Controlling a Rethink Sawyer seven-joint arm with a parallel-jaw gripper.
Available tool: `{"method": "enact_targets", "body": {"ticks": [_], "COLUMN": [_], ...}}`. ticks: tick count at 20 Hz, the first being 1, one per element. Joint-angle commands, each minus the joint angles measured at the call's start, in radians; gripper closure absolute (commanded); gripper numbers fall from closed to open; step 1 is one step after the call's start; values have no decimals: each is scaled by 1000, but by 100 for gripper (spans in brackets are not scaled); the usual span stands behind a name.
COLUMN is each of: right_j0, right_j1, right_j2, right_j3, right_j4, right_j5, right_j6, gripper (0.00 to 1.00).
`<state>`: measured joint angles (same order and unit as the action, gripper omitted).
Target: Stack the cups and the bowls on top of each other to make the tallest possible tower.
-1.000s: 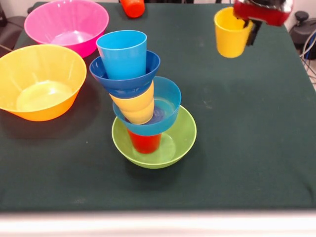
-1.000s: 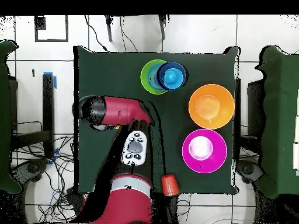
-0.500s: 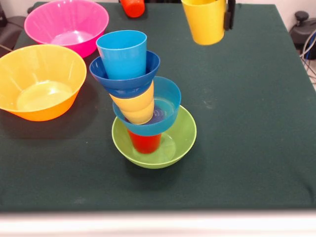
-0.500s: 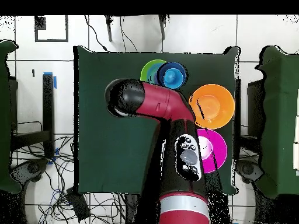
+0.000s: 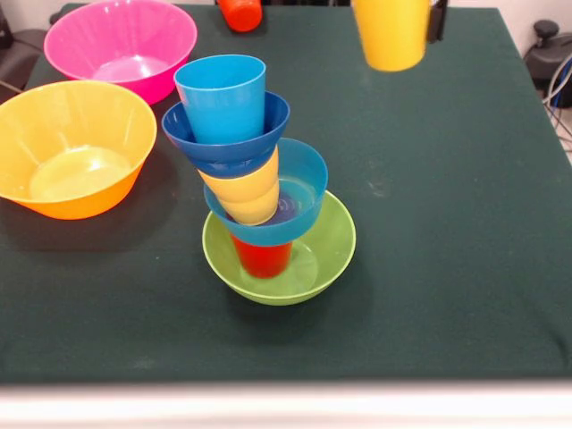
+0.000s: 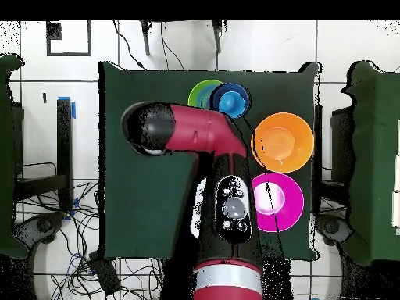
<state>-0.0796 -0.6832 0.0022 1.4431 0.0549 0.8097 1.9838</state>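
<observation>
The tower (image 5: pixel 259 179) leans on the table's middle: a green bowl (image 5: pixel 326 255) holds a red cup (image 5: pixel 263 257), then a light blue bowl (image 5: pixel 307 179), a yellow cup (image 5: pixel 246 192), a dark blue bowl (image 5: pixel 268 134) and a light blue cup (image 5: pixel 221 94) on top. A second yellow cup (image 5: pixel 391 34) hangs in the air at the upper right, with my gripper (image 5: pixel 429 20) shut on its rim; only one black finger (image 5: pixel 436 20) shows. In the overhead view the tower (image 6: pixel 221 100) stands just beyond my arm (image 6: pixel 195 133), which hides the gripper.
A pink bowl (image 5: pixel 121 40) and a yellow-orange bowl (image 5: pixel 71 147) sit empty at the left, and show again as the pink bowl (image 6: pixel 285 207) and orange bowl (image 6: pixel 283 142) from overhead. An orange cup (image 5: pixel 241 12) lies on its side at the table's far edge.
The gripper has lifted the yellow cup from the far right, carried it left and higher, then drifted slightly right. The tower and the loose bowls have stayed put.
</observation>
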Motion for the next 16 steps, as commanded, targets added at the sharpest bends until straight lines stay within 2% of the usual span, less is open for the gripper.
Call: {"method": "enact_targets", "body": {"ticks": [1,4,6,9,16], "right_j0": [81,69,57,28,-29], "right_j1": [55,55,45,20,-37], "right_j2": [40,54,51,54,77], "right_j3": [-141,-158,-181,-204,-223], "right_j4": [-118,-128,-162,-186,-231], "right_j5": [211,220,218,281,344], "right_j6": [-17,-47,-97,-164,-261], "gripper": [100,100,100,100,100]}}
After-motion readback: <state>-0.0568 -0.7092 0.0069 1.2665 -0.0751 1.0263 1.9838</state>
